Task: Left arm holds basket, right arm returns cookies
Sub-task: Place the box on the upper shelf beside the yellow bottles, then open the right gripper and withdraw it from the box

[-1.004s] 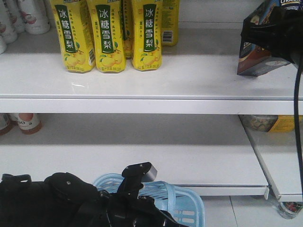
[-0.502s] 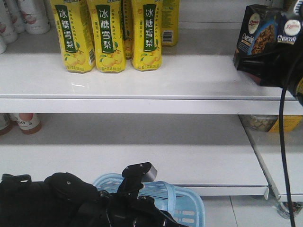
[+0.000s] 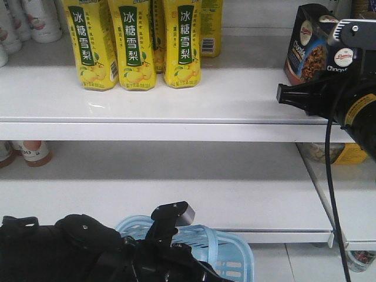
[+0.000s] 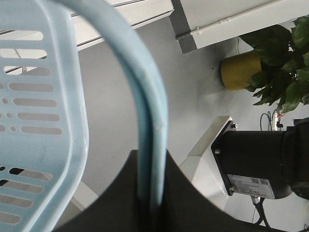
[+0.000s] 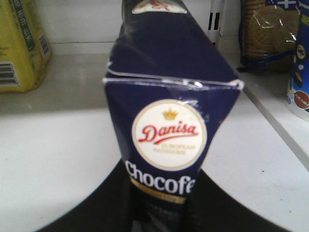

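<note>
The dark navy cookies carton (image 3: 306, 50) stands upright over the right end of the upper shelf (image 3: 176, 97). My right gripper (image 3: 309, 91) is shut on its lower end. In the right wrist view the carton (image 5: 169, 92) fills the middle, with its round white logo and "Chocofe" lettering, pinched between the black jaws of the right gripper (image 5: 161, 208). The pale-blue basket (image 3: 232, 255) hangs low at the bottom. My black left arm (image 3: 82, 249) is beside it. The left gripper (image 4: 152, 203) is shut on the basket's strap handle (image 4: 153, 121).
Yellow drink bottles (image 3: 132, 44) stand at the back left of the upper shelf, with white bottles (image 3: 29, 17) further left. A biscuit pack (image 5: 268, 34) and a blue tin (image 5: 300, 72) sit right of the carton. A lower shelf (image 3: 176, 200) lies below. A potted plant (image 4: 270, 63) stands beyond the basket.
My right gripper has moved left and lower along the upper shelf. The carton has turned more upright and stands further in over the shelf. The left arm and basket have not moved.
</note>
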